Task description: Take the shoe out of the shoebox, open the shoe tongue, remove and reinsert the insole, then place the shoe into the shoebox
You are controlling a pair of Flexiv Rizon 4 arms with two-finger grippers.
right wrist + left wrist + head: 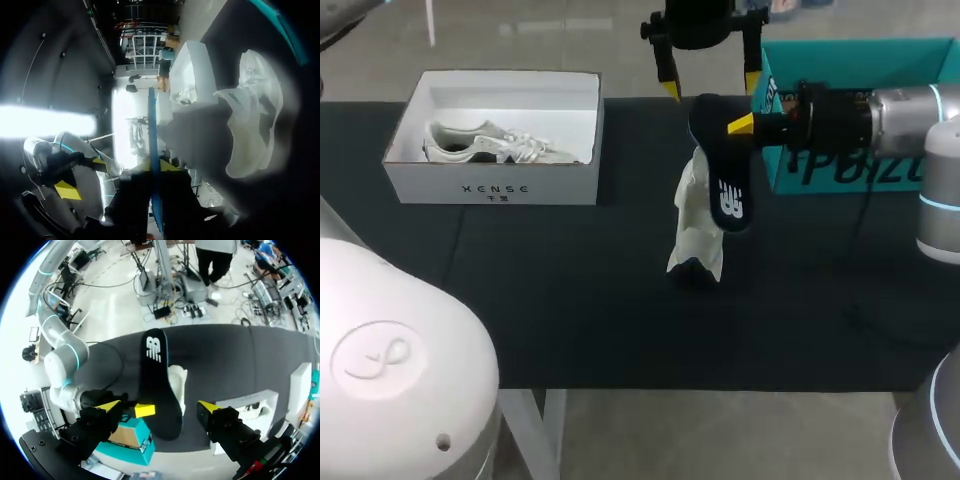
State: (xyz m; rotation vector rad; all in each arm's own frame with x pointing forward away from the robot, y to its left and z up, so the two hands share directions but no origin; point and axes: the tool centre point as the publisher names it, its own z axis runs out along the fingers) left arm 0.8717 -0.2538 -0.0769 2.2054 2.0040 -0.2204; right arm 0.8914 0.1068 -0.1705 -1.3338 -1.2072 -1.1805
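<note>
The shoe [695, 235] is out of its box and sits flat in the middle of the worktop [570, 300], its opening pulled wide, so the tongue step looks done. The black insole [720, 170] is out too. The right arm's fingers [740, 125] pinch it at its upper end, and it hangs just right of the shoe. The right wrist view shows it clear of the shoe.

The left arm's fingers [672, 88] are spread and hold nothing, hovering on the far side of the insole.

I judge about half the task remains: sliding the insole back in, then boxing the shoe. A white shoebox [495, 190] at far left already holds another pale shoe [485, 143], and a teal box [840, 60] stands at far right.
</note>
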